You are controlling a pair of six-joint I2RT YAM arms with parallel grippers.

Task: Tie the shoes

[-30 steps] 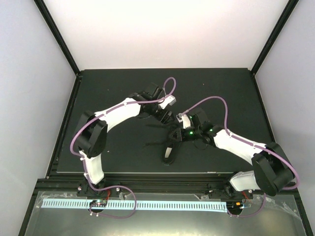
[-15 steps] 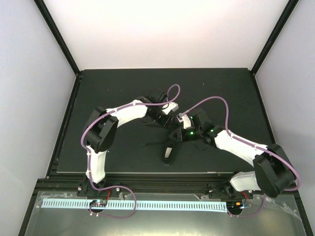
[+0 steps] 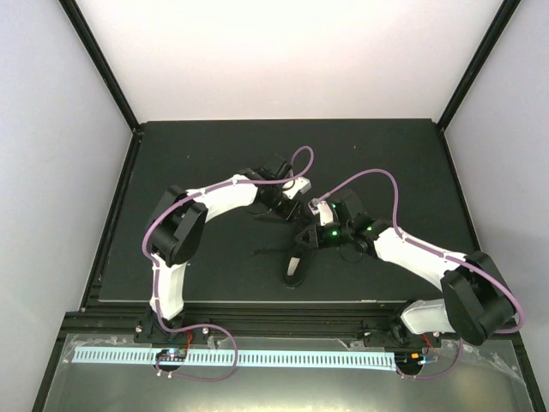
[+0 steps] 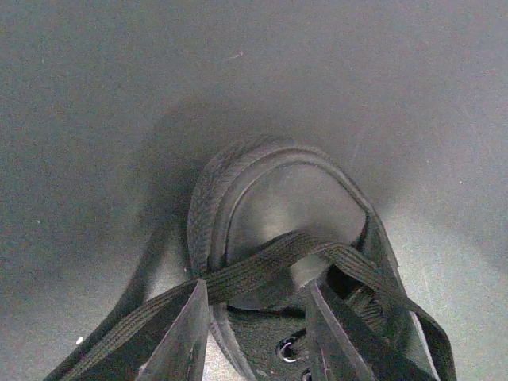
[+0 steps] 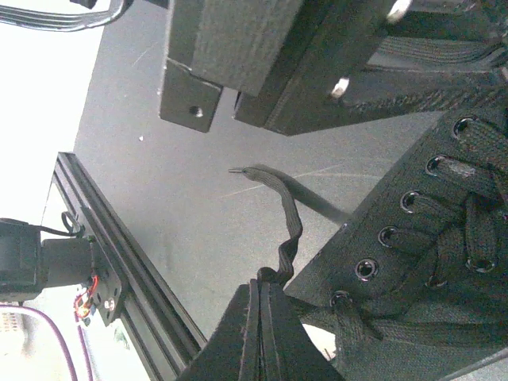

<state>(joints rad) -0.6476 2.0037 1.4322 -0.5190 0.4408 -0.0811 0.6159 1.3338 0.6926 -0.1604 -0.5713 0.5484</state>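
Where flat ribbed laces [image 4: 262, 266] cross, the black shoe [image 4: 286, 198] curves round.

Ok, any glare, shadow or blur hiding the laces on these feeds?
Top external: rear wall blown out; black shoe barely separates from the dark mat. Left wrist: dim, soft shadow round the toe, crossed laces readable. Right wrist: overexposed at left edge; eyelets and the lace end at the right hand sharp.

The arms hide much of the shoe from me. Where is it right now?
In the top view the shoe lies mid-table on the dark mat, right where the left gripper and right gripper meet.
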